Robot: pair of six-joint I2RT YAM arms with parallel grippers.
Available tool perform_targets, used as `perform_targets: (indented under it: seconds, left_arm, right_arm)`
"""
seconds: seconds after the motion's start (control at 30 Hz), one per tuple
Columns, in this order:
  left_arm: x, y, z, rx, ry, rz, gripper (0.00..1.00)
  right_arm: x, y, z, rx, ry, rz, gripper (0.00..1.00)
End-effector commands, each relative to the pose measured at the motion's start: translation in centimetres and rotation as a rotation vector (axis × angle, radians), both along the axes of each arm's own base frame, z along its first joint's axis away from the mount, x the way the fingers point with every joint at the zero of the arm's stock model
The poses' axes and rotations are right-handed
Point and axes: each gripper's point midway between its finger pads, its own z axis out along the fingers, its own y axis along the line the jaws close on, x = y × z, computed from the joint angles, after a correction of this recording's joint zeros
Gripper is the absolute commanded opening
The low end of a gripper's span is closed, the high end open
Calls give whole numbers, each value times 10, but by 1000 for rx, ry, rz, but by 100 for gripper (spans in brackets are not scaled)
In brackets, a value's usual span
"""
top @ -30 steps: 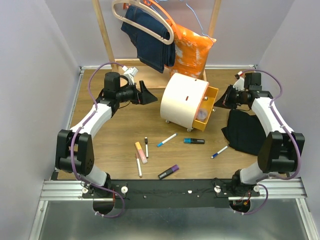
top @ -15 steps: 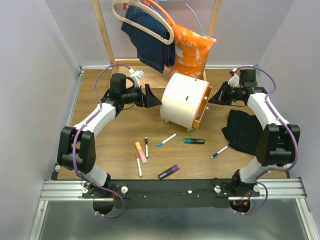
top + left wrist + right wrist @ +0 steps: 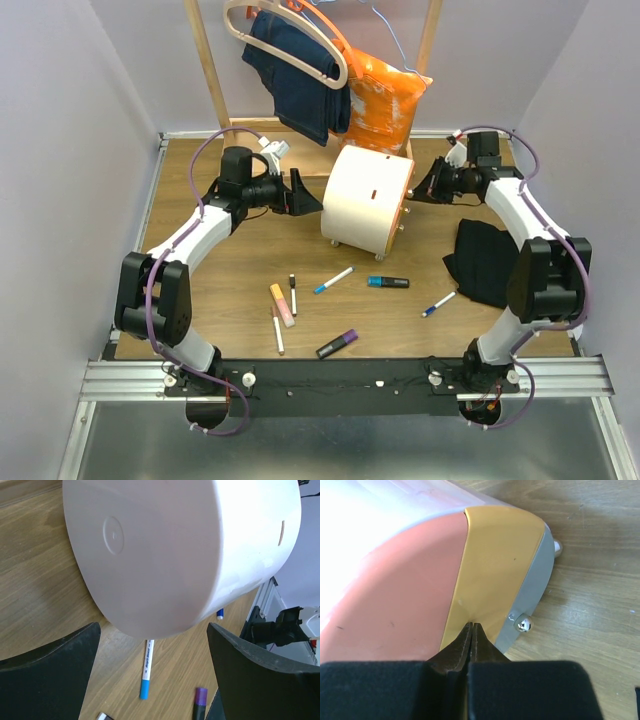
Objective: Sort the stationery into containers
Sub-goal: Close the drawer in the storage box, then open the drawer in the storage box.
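Note:
The cream-white cabinet [image 3: 366, 198] stands at mid-table, its orange drawer [image 3: 401, 213] pushed almost flush. My right gripper [image 3: 419, 192] is shut, its tips [image 3: 472, 626] pressing the yellow-orange drawer front [image 3: 495, 560] beside a small knob [image 3: 523, 624]. My left gripper [image 3: 308, 194] is open, its jaws spread against the cabinet's rounded back [image 3: 165, 545]. Loose stationery lies in front: a blue-capped pen [image 3: 333, 280], a black marker [image 3: 388, 282], a small blue pen [image 3: 438, 304], an orange-pink marker [image 3: 281, 305], a slim white pen [image 3: 277, 331] and a purple marker [image 3: 337, 344].
A dark folded cloth [image 3: 490, 262] lies at the right, under my right arm. The wooden clothes rack [image 3: 205, 70] with jeans [image 3: 295, 75] and an orange bag [image 3: 385, 100] stands behind the cabinet. Purple walls close in both sides.
My right gripper moved left and pushed the open drawer into the cabinet. My left gripper shifted only slightly right at the cabinet's back and has held there.

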Motion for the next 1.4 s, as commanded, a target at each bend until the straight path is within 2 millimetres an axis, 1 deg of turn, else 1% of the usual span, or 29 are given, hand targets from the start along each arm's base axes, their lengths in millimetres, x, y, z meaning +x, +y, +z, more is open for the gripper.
perform_targets:
  seconds: [0.0, 0.03, 0.07, 0.1, 0.13, 0.17, 0.2, 0.23, 0.27, 0.3, 0.33, 0.37, 0.4, 0.43, 0.47, 0.5, 0.53, 0.57, 0.63, 0.67, 0.83, 1.07, 1.27, 1.3, 1.37]
  left_arm:
    - [-4, 4, 10, 30, -37, -10, 97]
    - [-5, 6, 10, 40, -38, -6, 97]
    - [-6, 8, 11, 43, -45, -1, 97]
    - [-7, 9, 11, 48, -45, 1, 97]
    - [-9, 12, 9, 61, -41, 5, 97]
    - [-10, 15, 13, 65, -52, 9, 97]
    - [-12, 17, 13, 74, -51, 13, 98]
    - [-14, 21, 11, 87, -37, 15, 98]
    - [-15, 26, 13, 100, -52, 22, 98]
    - [-16, 29, 13, 110, -51, 25, 98]
    - [-20, 32, 12, 124, -33, 24, 98]
    - [-21, 37, 14, 139, -55, 21, 98]
    - [-20, 43, 14, 150, -55, 31, 98]
    - [-24, 49, 12, 166, -38, 33, 98]
    - [-24, 53, 12, 177, -44, 41, 98]
    - [-23, 60, 11, 194, -53, 52, 98]
    - [-23, 68, 9, 205, -38, 68, 98]
    - [-23, 71, 9, 214, -35, 74, 98]
    - [-24, 80, 8, 236, -25, 89, 98]
    - [-25, 82, 10, 242, -36, 90, 98]
    - [-28, 89, 9, 266, -40, 98, 98]
    - [-30, 93, 7, 272, -40, 113, 99]
    - [-30, 94, 5, 266, -31, 121, 99]
    - [-30, 95, 5, 265, -32, 123, 99]
    - [-30, 94, 4, 261, -29, 124, 99]
  right_arm:
    - [-7, -10, 8, -99, 1, -27, 16]
    - [-9, -27, 3, -143, 18, -84, 33]
    - [-17, -34, -2, -146, 42, -106, 39]
    - [-34, -37, -16, -149, 90, -107, 43]
    - [-43, -51, -12, -130, 92, -141, 47]
    - [-51, -55, -13, -118, 95, -142, 47]
    - [-63, -56, -22, -95, 122, -134, 48]
    - [-70, -52, -13, 4, 112, -95, 47]
    - [-74, -49, -7, 63, 91, -51, 46]
    - [-75, -45, 0, 134, 59, -16, 45]
    - [-85, -34, 18, 289, 30, 66, 45]
    - [-88, -29, 28, 370, 18, 106, 45]
    - [-85, -25, 42, 427, -43, 158, 45]
    - [-90, -20, 53, 508, -49, 207, 46]
    - [-89, -18, 61, 576, 6, 186, 47]
    - [-79, -19, 69, 572, -82, 217, 48]
    - [-78, -19, 73, 593, -84, 228, 49]
    - [-73, -20, 77, 592, -101, 235, 49]
    - [-65, -22, 76, 590, -107, 237, 50]
    - [-61, -23, 80, 588, -121, 242, 50]
    - [-46, -25, 74, 582, -111, 228, 51]
    - [-34, -26, 67, 580, -92, 204, 51]
    - [-28, -16, 66, 586, -74, 222, 51]
    - [-26, -14, 68, 582, -92, 231, 51]
    - [-26, -6, 68, 584, -90, 251, 51]
